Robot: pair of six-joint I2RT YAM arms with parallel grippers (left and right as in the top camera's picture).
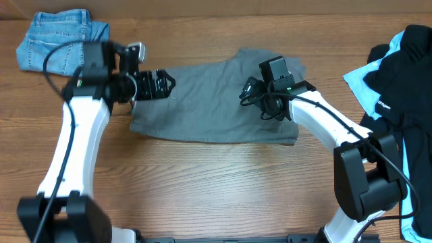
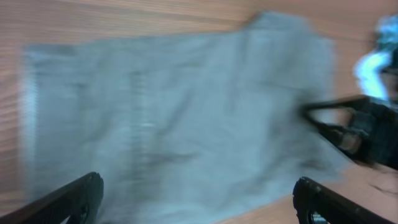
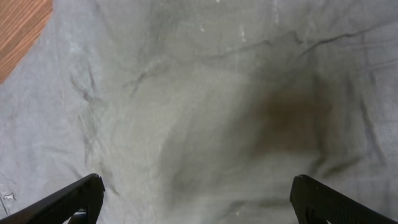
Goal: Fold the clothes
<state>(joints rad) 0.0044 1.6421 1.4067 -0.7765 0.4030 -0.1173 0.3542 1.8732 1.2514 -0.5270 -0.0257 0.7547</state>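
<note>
Shorts: grey shorts [image 1: 216, 101] lie flat at the centre of the surface [image 1: 202, 182].
Left fingers [image 2: 74, 198]: spread open, empty, at the 9 o'clock edge.
Right fingers [image 3: 71, 200]: spread open, empty, over the cloth.
Handling: likely soft, light and limp; pinch the edge corners.

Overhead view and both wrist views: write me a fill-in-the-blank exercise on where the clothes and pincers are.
The left pincer and right pincer are both over the ___ shorts.
Both pincers' jaws stand ___.
The denim piece lies on the ___ arm's side of the table.
Under the black garment lies a piece of clothing coloured ___.
Missing words: grey; open; left; light-blue.
</note>
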